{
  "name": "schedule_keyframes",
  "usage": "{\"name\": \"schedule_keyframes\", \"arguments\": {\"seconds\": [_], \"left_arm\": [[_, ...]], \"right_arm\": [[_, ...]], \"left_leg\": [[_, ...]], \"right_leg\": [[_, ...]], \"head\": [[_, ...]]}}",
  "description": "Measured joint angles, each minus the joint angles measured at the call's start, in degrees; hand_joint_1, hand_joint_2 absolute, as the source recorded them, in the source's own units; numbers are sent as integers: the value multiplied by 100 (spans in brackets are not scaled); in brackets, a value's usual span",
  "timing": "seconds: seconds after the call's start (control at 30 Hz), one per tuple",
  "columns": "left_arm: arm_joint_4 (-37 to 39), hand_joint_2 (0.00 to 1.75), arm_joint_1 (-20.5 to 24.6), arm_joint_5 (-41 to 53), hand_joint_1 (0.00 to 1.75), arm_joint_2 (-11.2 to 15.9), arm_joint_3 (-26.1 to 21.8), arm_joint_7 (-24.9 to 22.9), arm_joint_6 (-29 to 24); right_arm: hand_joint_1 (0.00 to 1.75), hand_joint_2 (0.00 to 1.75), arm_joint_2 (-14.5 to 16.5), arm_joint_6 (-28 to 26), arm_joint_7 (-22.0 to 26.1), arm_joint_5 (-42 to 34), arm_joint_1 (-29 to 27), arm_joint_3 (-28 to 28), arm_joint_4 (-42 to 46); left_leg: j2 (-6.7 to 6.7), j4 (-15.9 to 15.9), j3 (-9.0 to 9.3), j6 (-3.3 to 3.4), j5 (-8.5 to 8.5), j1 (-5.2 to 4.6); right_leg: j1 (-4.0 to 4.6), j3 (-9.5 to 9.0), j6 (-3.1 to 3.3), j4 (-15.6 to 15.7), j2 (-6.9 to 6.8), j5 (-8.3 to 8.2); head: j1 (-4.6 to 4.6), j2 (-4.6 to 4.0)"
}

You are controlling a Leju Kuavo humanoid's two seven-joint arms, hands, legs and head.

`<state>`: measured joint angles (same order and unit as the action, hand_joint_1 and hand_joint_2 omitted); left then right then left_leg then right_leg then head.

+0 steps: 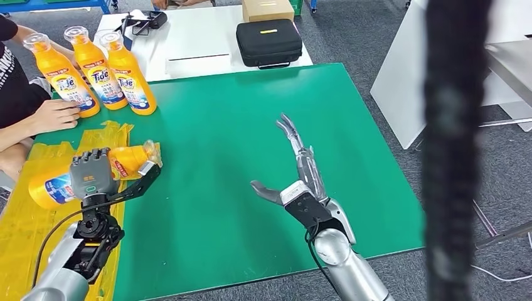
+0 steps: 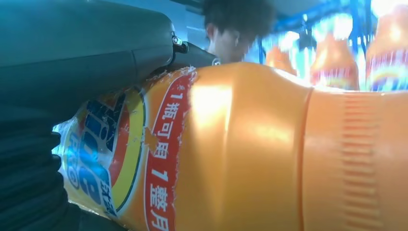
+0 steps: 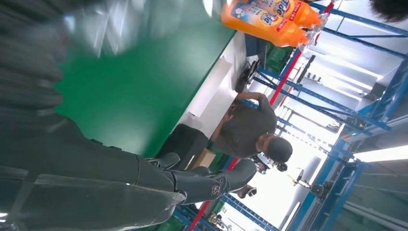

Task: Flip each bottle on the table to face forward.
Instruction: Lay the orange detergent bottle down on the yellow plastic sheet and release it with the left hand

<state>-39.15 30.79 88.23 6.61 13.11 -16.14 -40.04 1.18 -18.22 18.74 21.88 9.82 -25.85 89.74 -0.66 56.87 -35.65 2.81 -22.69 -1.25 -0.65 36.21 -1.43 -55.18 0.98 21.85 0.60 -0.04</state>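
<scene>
Scene: A green table (image 1: 251,163) is worked by a humanoid robot, with yellow plastic sheeting (image 1: 19,219) spread along the table's left edge.

Left hand: The left hand (image 1: 91,174) is wrapped around an orange Tide detergent bottle (image 1: 128,160), which is held on its side over the yellow sheeting, cap end toward the table's middle. In the left wrist view the held bottle's printed label (image 2: 115,159) is seen close up, with the thumb (image 2: 86,43) pressed across the bottle's body.

Right hand: The right hand (image 1: 300,172) is held over the bare green surface with fingers extended and spread; nothing is gripped.

Finished row: Three upright Tide bottles (image 1: 94,72) are lined up at the far left corner, labels turned toward the robot.

Bystander: A person's hand (image 1: 55,115) is rested on the table just beside the nearest upright bottle.

Background: A black case (image 1: 268,42) is set on a white table (image 1: 188,37) behind.

Step in hand: The fourth bottle appears to be mid-handling, gripped but not yet stood up.

Next move: The bottle is judged to need tipping upright and turning so its label faces forward, then setting beside the row; a firm grip is called for, as the plastic looks smooth.
</scene>
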Motion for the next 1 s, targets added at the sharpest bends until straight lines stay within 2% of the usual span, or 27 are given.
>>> {"name": "schedule_keyframes", "arguments": {"seconds": [0.07,0.37,0.5,0.6,0.73,0.83,0.9,0.97,1.0], "left_arm": [[318,175,68,16,0,-10,-2,16,-1],[580,175,106,108,0,-122,-335,-45,-8],[554,0,98,22,0,-160,-483,32,-9],[403,0,44,-255,0,-215,-707,395,-10],[16,0,-36,-1186,0,-468,-1326,1717,-13],[-283,0,-62,-1260,0,-649,-1737,2034,-13],[-408,0,-68,-1389,0,-745,-1906,2181,-13],[-516,0,-71,-1949,0,-866,-2073,2761,-10],[-604,0,-87,-2453,0,-943,-2141,3204,19]], "right_arm": [[0,175,-13,-14,-3,7,-21,3,-1],[0,175,-41,-50,-5,42,-49,4,-19],[0,175,-42,-35,-25,-10,-45,2,-35],[0,175,-45,-29,-44,-91,-30,1,-78],[0,175,-55,-166,-44,-119,4,2,-123],[0,175,-63,-205,-44,-120,18,1,-147],[0,87,-66,-225,-41,-124,22,0,-159],[0,0,-69,-280,-2,-155,19,3,-163],[0,0,-68,-323,48,-197,16,7,-164]], "left_leg": [[0,0,-1,0,0,1],[1,-1,-2,-1,0,4],[1,-1,-2,-1,0,4],[0,0,-2,-1,0,4],[-13,0,-3,0,1,4],[-19,0,-6,0,0,4],[-16,0,-5,0,0,3],[-19,1,-5,0,0,3],[-22,1,-6,0,0,3]], "right_leg": [[1,0,0,0,0,0],[2,1,2,0,-1,2],[2,0,2,-1,-1,1],[2,0,1,-1,-1,1],[2,-1,1,-1,-3,1],[1,-1,1,-1,-4,1],[1,0,1,0,-4,1],[1,1,1,0,-5,1],[1,1,1,0,-8,1]], "head": [[-1,0],[-1,0],[-1,0],[1,0],[0,0],[-1,0],[1,0],[2,0],[1,0]]}}
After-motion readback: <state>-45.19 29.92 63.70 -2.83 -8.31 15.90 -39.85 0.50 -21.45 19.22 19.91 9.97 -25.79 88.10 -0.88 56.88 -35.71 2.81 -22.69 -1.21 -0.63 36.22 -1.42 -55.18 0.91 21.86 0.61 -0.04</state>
